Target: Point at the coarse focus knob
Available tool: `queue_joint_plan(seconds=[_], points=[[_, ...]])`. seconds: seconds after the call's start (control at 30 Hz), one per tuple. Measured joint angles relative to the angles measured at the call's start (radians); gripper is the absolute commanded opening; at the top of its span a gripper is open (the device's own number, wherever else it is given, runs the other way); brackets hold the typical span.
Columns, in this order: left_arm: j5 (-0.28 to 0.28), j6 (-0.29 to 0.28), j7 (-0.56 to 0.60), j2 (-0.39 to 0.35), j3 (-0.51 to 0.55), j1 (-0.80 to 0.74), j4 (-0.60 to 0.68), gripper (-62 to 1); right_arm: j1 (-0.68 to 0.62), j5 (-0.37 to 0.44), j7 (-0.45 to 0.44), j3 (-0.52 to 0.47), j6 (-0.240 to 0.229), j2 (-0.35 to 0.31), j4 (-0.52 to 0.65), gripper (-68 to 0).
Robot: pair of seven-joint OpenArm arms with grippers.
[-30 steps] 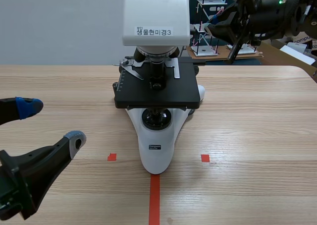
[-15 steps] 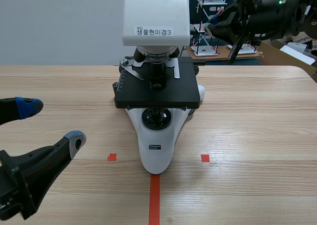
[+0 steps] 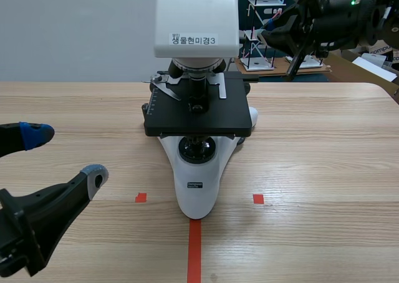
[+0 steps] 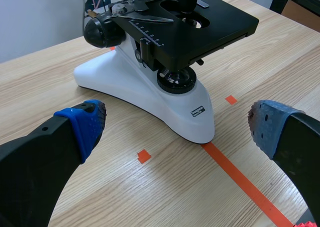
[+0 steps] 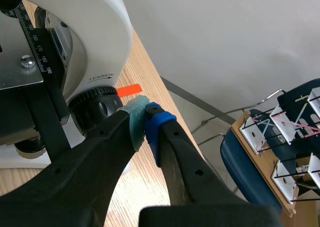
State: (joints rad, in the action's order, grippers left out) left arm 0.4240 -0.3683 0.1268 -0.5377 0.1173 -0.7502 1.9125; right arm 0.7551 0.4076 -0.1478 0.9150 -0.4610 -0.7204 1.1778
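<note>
A white microscope with a black stage stands mid-table. In the right wrist view its black ribbed coarse focus knob sits on the side of the white arm. My right gripper is shut, and its pad tips point toward that knob from a distance, not touching it. In the scene view that right gripper hangs raised to the right of the microscope's head. My left gripper stands open low at the front left, holding nothing. In the left wrist view, the left gripper faces the microscope's base, with another black knob on its far side.
Red tape marks lie on the wooden table in front of the microscope. Behind the table stand a blue chair and white stick-frame models. Boxes sit at the far right.
</note>
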Motion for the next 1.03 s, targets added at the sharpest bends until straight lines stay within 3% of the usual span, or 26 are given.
queue_joint_plan(seconds=[1.03], points=[[0.0, 0.0, 0.0, 0.0, 0.0, 0.0, 0.0, -0.7, 0.0, 0.0, 0.0, 0.0, 0.0, 0.0, 0.0, -65.8]])
